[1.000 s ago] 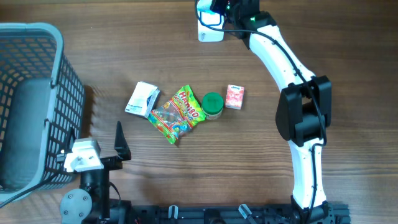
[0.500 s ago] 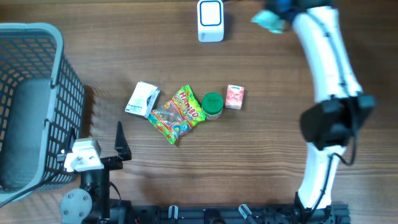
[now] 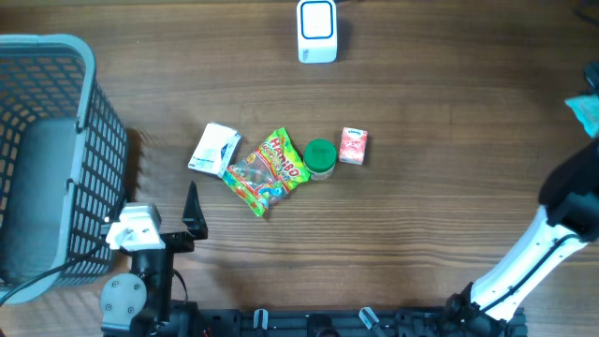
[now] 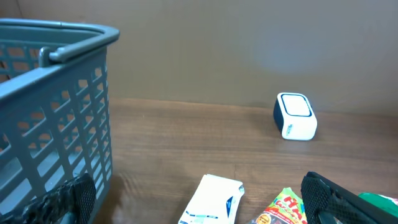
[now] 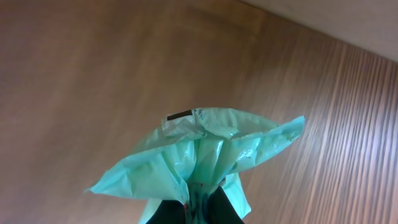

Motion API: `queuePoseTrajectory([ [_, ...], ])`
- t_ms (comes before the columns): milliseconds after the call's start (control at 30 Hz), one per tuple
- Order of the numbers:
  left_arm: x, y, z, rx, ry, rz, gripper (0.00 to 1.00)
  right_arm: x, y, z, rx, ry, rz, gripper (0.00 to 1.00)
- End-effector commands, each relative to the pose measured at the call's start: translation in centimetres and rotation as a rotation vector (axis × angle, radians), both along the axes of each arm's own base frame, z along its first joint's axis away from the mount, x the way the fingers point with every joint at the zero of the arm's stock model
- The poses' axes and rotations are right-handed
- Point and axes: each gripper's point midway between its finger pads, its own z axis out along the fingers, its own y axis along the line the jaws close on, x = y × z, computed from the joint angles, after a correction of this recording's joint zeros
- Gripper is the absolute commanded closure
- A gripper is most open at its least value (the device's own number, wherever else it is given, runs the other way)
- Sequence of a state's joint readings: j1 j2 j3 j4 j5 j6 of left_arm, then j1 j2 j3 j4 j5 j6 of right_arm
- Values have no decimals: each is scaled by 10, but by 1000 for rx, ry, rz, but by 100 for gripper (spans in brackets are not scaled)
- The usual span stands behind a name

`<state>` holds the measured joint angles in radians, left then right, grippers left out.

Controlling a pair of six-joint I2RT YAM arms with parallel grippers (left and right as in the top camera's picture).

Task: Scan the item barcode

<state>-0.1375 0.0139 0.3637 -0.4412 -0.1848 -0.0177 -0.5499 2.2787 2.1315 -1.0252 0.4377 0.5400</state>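
1. While I watch from overhead, the right arm (image 3: 524, 271) stretches to the far right edge of the table (image 3: 421, 243), and only a corner of the teal packet (image 3: 585, 110) shows there at the frame's border.
2. On the right wrist camera, the right fingers (image 5: 165, 214) are pinched tight on the lower end of the teal packet (image 5: 199, 155), which fans out crumpled above them and is held off the wood.
3. A small dark strip sits near the packet's upper edge; I cannot tell whether it is the barcode.
4. The scanner (image 3: 316, 31) stands at the far middle edge of the table, well apart from the packet.
5. The left fingers (image 3: 194, 208) are spread wide with nothing between them, close to the near corner of the grey basket (image 3: 56, 56).
6. In mid-table lies a loose row: a white packet (image 3: 213, 148), a candy bag (image 3: 267, 170), a green-lidded jar (image 3: 320, 157) and a pink carton (image 3: 353, 145).
7. The candy bag overlaps the white packet's edge and touches the jar; the carton lies just beside the jar.
8. From the left wrist I see the basket wall on the left and the scanner (image 4: 295, 116) upright far back.
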Motion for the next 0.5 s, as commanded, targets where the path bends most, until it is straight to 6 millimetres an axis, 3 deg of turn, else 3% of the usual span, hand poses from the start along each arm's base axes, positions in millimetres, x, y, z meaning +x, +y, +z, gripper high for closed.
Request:
queuePoseTrajectory([
  [0, 5, -4, -13, -17, 12, -15, 0, -5, -10, -23, 76, 71, 177, 21],
  [33, 8, -5, -16, -18, 7, -17, 0, -3, -11, -20, 95, 43, 187, 0],
  [167, 19, -7, -25, -79, -40, -20, 0, 17, 11, 11, 182, -131, 253, 0],
  [233, 23, -8, -33, -88, -44, -19, 0, 29, 35, 42, 227, -241, 288, 0],
  [333, 26, -8, -54, -82, 4, -18, 0, 43, 80, 98, 245, -365, 382, 0],
  [400, 29, -9, -71, -79, 28, -16, 0, 46, 132, 144, 244, -423, 489, 0],
  [467, 31, -9, -79, -92, 29, -14, 0, 41, 188, 168, 268, -425, 572, 0],
])
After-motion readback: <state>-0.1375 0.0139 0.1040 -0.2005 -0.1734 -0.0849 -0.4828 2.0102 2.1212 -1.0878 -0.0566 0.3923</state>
